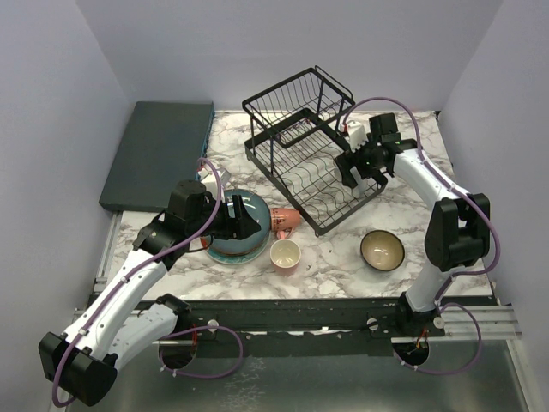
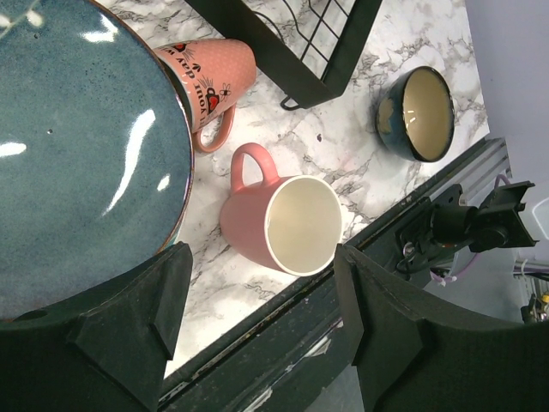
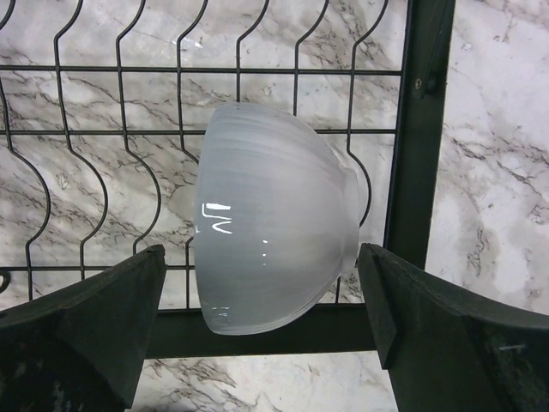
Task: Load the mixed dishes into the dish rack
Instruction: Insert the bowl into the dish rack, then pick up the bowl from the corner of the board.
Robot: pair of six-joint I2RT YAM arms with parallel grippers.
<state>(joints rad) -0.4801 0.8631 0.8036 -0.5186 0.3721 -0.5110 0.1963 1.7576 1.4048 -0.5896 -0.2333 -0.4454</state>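
Note:
The black wire dish rack (image 1: 300, 146) stands at the back middle. A white bowl (image 3: 274, 232) lies on its side on the rack's wire base (image 3: 103, 103). My right gripper (image 1: 353, 172) (image 3: 262, 283) is open, with its fingers on either side of the bowl and not touching it. A dark teal plate (image 1: 240, 230) (image 2: 77, 146) tops a stack at the front left. My left gripper (image 1: 249, 221) (image 2: 257, 292) is open and empty over the plate's right edge. A printed pink mug (image 1: 284, 221) (image 2: 206, 81) lies on its side. A plain pink mug (image 1: 285, 256) (image 2: 283, 223) stands upright.
A dark cream-lined bowl (image 1: 383, 250) (image 2: 418, 113) stands at the front right. A dark teal flat slab (image 1: 159, 154) lies at the back left. The table's front edge and black rail (image 2: 283, 343) run just below the left gripper.

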